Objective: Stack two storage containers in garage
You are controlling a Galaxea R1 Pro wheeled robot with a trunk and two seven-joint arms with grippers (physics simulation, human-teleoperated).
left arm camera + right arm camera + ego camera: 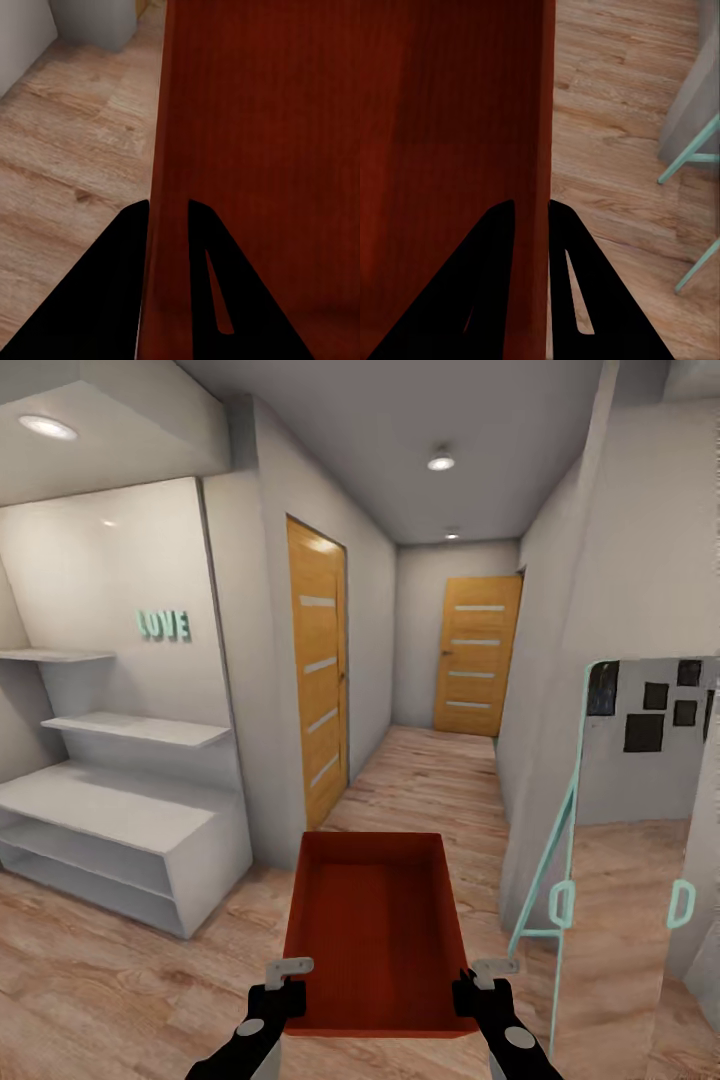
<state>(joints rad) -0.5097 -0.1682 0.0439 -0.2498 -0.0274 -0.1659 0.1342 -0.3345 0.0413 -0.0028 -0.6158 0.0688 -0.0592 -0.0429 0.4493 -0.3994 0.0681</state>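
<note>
In the hallway, the storage container (375, 930) points lengthwise ahead.

On my left wrist feed I see the left gripper (169, 225) as two black fingers straddling the thin wall of the orange-red storage container (262, 135), one finger (105, 300) outside it and the other (225, 285) inside against the box's inner face. The wall runs straight away from the camera between them, pinched with no gap I can make out. Beyond the outer finger lies light wood plank floor (75, 150), and at the far edge the foot of a pale grey cabinet (94, 22)
</note>
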